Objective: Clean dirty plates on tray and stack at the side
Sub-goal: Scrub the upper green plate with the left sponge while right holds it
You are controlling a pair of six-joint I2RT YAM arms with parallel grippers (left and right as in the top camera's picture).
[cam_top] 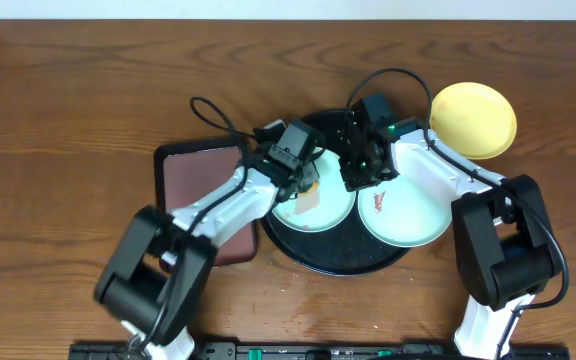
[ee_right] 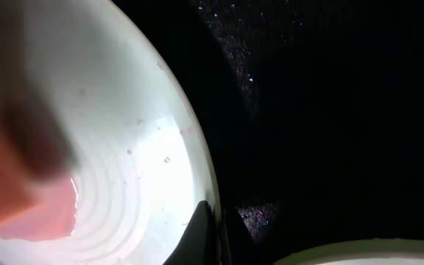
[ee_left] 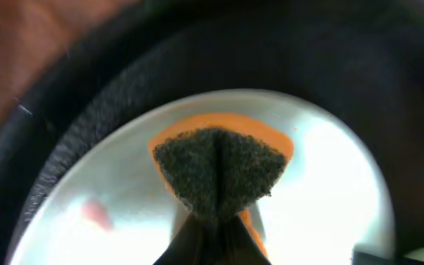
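On the black tray (cam_top: 340, 262) in the middle of the surface (cam_top: 88, 100) sit two pale mint plates, side by side. The left plate (cam_top: 330, 214) lies wholly within the tray. The right plate (cam_top: 413, 220) hangs out past the tray's rim on the right and carries a reddish smear (cam_top: 378, 203). The yellow plate (cam_top: 473, 120) sits apart, off the tray on the bare wood beyond it to the right.

The left tool (ee_left: 212, 230) is clamped tight on a sponge (ee_left: 219, 173), orange with a dark scouring face, pinched so that it folds down the middle. It holds the sponge over the left plate, where a faint pink mark (ee_left: 94, 213) shows nearby. The right tool (ee_right: 210, 227) is closed as well, its tips meeting right at that same plate's rim, seemingly nipping it to steady it.

These plates look light, stiff and glossy, so I'd expect them to skate about on the tray under any scrubbing push. The thin raised rim is the only sensible place to take hold; the middle gives nothing to grip. A maroon tray (cam_top: 203, 175) lies beside the black one, on the left.
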